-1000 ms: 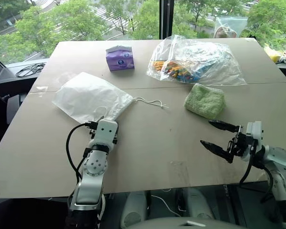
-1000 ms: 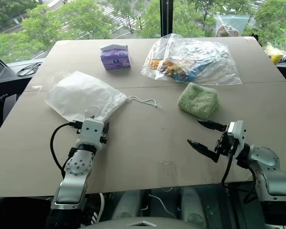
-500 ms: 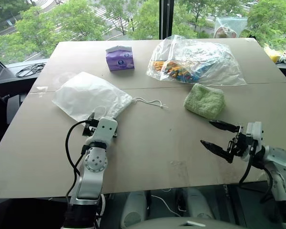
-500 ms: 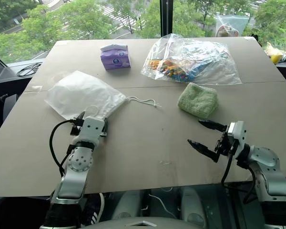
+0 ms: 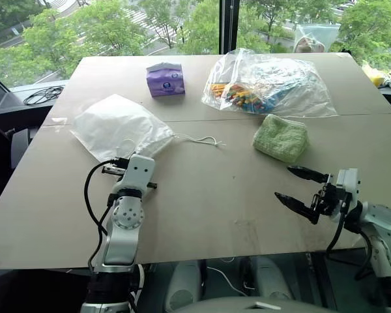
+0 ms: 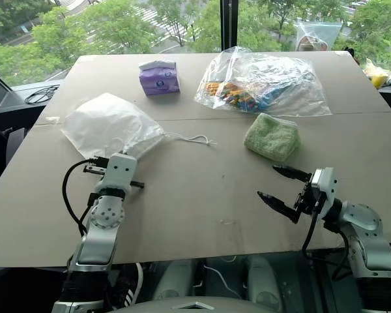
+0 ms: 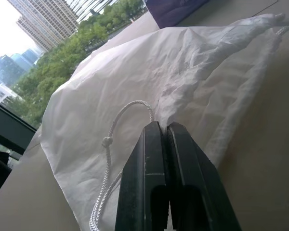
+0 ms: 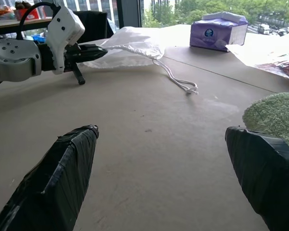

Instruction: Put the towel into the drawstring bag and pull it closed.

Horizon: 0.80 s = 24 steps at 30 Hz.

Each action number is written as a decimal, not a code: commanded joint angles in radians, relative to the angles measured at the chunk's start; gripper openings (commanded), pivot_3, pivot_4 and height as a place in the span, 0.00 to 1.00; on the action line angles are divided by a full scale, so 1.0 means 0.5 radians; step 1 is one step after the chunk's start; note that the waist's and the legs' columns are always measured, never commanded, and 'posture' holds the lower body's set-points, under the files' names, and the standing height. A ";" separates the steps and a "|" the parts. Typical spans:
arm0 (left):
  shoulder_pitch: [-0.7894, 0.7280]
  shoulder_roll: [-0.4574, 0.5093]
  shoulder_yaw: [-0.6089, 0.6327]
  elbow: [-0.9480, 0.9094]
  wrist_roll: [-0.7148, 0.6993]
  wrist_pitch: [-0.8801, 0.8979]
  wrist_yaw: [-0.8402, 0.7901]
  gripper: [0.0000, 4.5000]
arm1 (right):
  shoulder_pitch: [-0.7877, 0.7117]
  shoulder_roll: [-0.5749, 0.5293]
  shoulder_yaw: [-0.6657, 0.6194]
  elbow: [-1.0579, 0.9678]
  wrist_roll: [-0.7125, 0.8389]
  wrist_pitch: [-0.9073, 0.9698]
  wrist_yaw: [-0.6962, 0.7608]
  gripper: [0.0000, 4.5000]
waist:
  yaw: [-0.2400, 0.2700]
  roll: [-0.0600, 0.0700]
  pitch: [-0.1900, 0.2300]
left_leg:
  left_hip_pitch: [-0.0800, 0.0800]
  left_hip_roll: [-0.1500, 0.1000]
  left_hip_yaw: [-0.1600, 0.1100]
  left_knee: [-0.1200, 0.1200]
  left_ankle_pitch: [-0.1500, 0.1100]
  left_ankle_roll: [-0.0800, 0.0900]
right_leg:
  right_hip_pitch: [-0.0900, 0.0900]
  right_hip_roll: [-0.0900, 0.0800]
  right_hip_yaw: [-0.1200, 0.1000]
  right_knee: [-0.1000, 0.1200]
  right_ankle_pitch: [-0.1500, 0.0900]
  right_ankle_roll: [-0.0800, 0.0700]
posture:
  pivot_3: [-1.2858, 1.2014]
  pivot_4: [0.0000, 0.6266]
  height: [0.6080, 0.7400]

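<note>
Nearest, the right gripper (image 5: 298,187) stands wide apart and empty over the table (image 5: 215,208). The left gripper (image 7: 162,132) is pinched onto the drawstring bag (image 5: 120,126) at ten o'clock. The towel (image 5: 281,137) lies at two o'clock.

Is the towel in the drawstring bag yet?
No. The towel lies folded on the table, apart from the flat drawstring bag.
</note>
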 commanded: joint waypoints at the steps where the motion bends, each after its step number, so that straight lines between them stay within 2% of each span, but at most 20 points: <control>1: -0.043 0.017 0.093 -0.143 -0.095 -0.004 -0.048 0.02 | -0.033 -0.017 -0.042 -0.038 0.014 -0.016 -0.017 1.00 | -0.001 0.000 0.000 | 0.000 0.000 0.000 0.000 0.000 0.000 | 0.000 0.000 0.000 0.000 0.000 0.000 | 0.52 0.24 1.00; 4: -0.104 0.047 0.121 -0.236 -0.137 0.112 -0.124 0.02 | -0.146 0.019 -0.026 -0.014 -0.086 0.014 -0.202 1.00 | -0.003 -0.001 0.001 | 0.000 0.000 0.000 0.000 0.000 0.000 | 0.000 0.001 0.000 0.000 0.000 0.000 | 0.52 0.24 1.00; 8: -0.234 -0.049 0.202 -0.386 -0.309 0.499 -0.196 0.02 | -0.347 0.044 0.074 0.121 -0.501 0.061 -0.626 1.00 | -0.005 -0.002 0.001 | 0.000 0.000 0.002 0.009 -0.001 -0.001 | -0.001 0.000 -0.005 0.011 -0.003 -0.007 | 0.52 0.24 1.00; 11: -0.338 0.013 0.167 -0.451 -0.335 0.619 -0.303 0.02 | -0.562 0.086 0.203 0.280 -0.829 0.088 -0.917 1.00 | -0.006 -0.003 0.001 | 0.000 -0.001 0.001 0.011 0.000 0.000 | -0.001 0.000 -0.006 0.015 -0.003 -0.007 | 0.52 0.24 1.00; 14: -0.452 0.034 0.174 -0.471 -0.390 0.738 -0.358 0.02 | -0.795 0.121 0.359 0.438 -1.088 0.011 -1.065 1.00 | -0.011 -0.005 0.003 | -0.001 -0.002 0.001 0.013 0.000 0.000 | -0.004 0.002 -0.006 0.021 -0.003 -0.007 | 0.52 0.24 1.00; 19: -0.520 0.082 0.159 -0.439 -0.412 0.757 -0.412 0.02 | -1.059 0.059 0.623 0.744 -1.548 -0.071 -1.245 1.00 | -0.014 -0.006 0.003 | 0.000 -0.002 0.002 0.013 0.001 0.000 | -0.004 0.004 -0.004 0.022 0.000 0.000 | 0.52 0.24 1.00; 21: -0.521 0.097 0.157 -0.421 -0.415 0.737 -0.422 0.02 | -1.116 0.039 0.681 0.869 -1.635 -0.083 -1.269 1.00 | -0.007 -0.008 0.004 | -0.001 -0.002 0.002 0.012 0.000 0.000 | -0.004 0.003 -0.004 0.021 0.000 0.000 | 0.52 0.24 1.00; 24: -0.512 0.111 0.164 -0.419 -0.420 0.729 -0.424 0.02 | -1.221 0.072 0.635 1.059 -1.638 0.049 -1.343 1.00 | -0.011 -0.010 0.005 | -0.002 -0.001 0.003 0.012 0.000 0.000 | -0.004 0.002 -0.003 0.019 0.000 0.000 | 0.52 0.24 1.00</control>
